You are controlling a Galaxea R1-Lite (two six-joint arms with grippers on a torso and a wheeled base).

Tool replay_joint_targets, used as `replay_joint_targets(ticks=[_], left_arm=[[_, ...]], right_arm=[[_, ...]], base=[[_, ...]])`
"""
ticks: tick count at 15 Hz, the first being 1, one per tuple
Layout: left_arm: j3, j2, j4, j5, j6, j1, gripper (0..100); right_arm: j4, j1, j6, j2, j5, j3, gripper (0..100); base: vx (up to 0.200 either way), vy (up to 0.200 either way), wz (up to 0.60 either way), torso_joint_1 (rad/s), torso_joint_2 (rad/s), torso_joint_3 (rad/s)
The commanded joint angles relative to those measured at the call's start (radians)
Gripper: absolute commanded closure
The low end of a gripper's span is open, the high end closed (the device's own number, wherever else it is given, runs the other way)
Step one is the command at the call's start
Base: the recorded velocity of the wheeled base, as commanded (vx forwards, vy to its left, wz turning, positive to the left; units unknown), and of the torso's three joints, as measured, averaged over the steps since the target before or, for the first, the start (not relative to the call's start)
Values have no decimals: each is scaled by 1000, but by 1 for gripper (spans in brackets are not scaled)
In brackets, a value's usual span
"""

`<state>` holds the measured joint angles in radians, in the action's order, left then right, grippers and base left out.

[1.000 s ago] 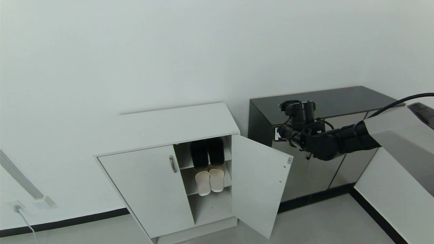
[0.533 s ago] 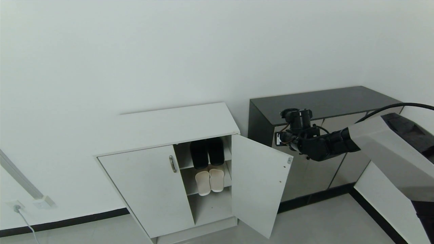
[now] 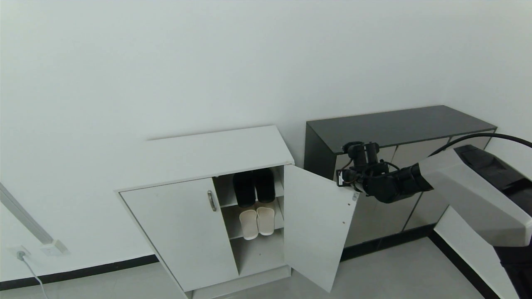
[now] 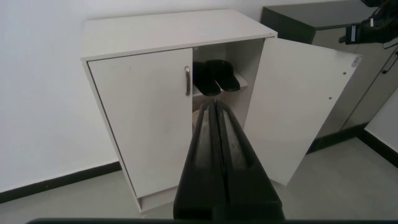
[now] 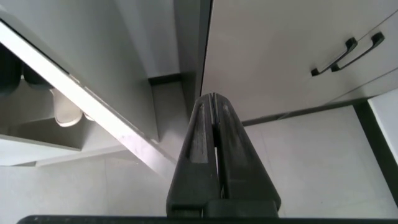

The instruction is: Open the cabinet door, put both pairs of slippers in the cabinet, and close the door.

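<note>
Cabinet door ajar, closed right hand near its upper corner

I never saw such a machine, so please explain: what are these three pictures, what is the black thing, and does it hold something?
It is a robot with two arms, each ending in a claw. The wide picture comes from its head camera; the other two from cameras on its wrists. A white cabinet stands with its right door open. Black slippers lie on the upper shelf, pale slippers below. The right claw, near that door's outer edge, and the left claw are both shut and empty.
</note>
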<state>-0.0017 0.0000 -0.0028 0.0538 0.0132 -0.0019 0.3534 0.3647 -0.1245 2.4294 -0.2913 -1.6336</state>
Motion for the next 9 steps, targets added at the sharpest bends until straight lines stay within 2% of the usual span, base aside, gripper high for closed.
replay_joint_targets(ticks=[1,9], left_arm=[[0,0,0,0,1,0,100],[0,0,0,1,1,0,100]], right_arm=[[-2,0,0,2,0,6,100],[-21,19,-1,0,0,37,100]], base=[[0,0,0,0,0,0],[0,0,0,0,0,0]])
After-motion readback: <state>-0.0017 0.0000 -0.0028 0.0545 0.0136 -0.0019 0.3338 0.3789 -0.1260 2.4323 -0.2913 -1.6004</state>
